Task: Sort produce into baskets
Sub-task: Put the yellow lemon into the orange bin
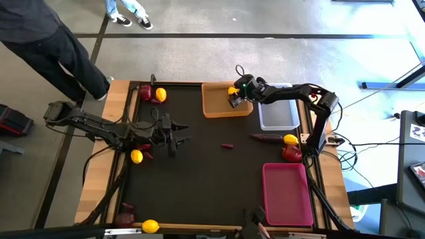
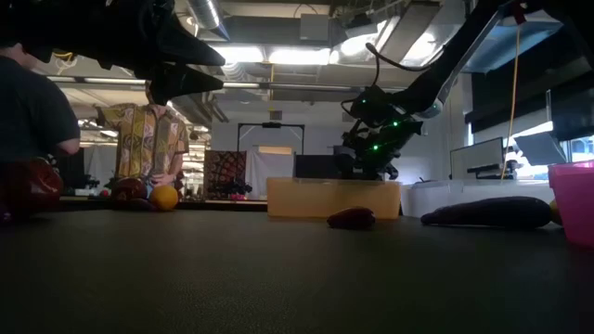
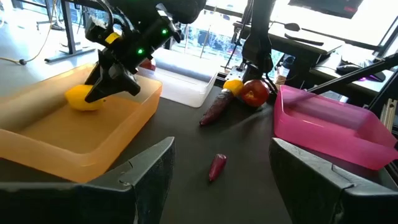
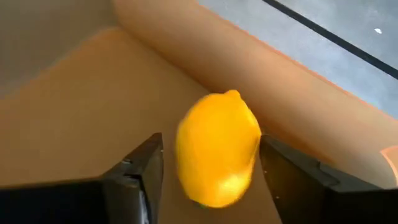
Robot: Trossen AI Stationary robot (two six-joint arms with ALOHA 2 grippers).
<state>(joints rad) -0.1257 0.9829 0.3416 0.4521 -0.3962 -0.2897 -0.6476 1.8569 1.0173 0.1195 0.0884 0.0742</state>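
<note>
My right gripper (image 1: 237,98) is open over the orange basket (image 1: 219,109) at the far middle. Its fingers stand on either side of a yellow lemon (image 4: 217,149), which lies on the basket floor against the wall in the left wrist view (image 3: 83,98). My left gripper (image 1: 175,138) is open and empty, left of centre above the mat, facing a small dark purple piece (image 3: 217,167) that lies on the mat. The white basket (image 1: 279,114) stands right of the orange one. The pink basket (image 1: 287,194) stands near the right front. My right gripper's fingers flank the lemon from above. A gap shows between one finger (image 4: 146,165) and the lemon. Whether the other finger (image 4: 280,168) touches it, I cannot tell.
A lemon (image 1: 160,95) and an apple (image 1: 145,92) lie at the far left. Another lemon (image 1: 136,157) lies under my left arm, and one (image 1: 151,226) at the front left. A long purple piece (image 1: 265,137), a lemon (image 1: 290,139) and an apple (image 1: 291,154) lie at the right. A person stands beyond the far left corner.
</note>
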